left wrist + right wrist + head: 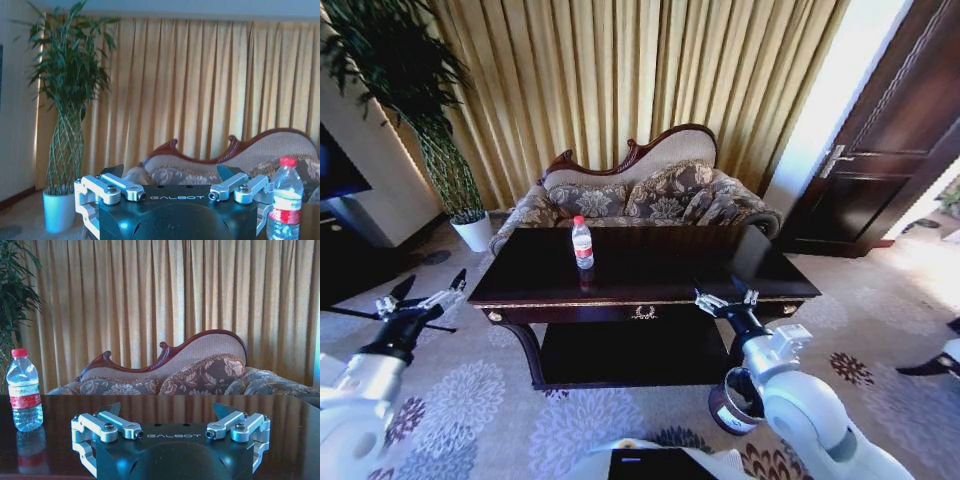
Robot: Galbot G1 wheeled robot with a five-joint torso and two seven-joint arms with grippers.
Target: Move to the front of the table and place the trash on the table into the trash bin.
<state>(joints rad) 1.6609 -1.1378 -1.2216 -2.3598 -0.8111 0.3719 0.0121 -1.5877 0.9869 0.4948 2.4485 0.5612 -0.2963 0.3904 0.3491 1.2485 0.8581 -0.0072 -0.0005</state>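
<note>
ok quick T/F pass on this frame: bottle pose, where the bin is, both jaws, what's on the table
1. The bottle stands upright on the table. True.
2. The bottle lies on its side near the right gripper. False: it is upright, toward the table's left half, apart from both grippers.
3. The trash bin sits on the floor beside the table's front right corner, next to the right arm. True.
4. The right gripper is shut on the bottle. False: its jaws are open and empty, at the table's front edge.
5. The left gripper has open jaws, off the table's left end. True.
6. A sofa stands behind the table. True.
</note>
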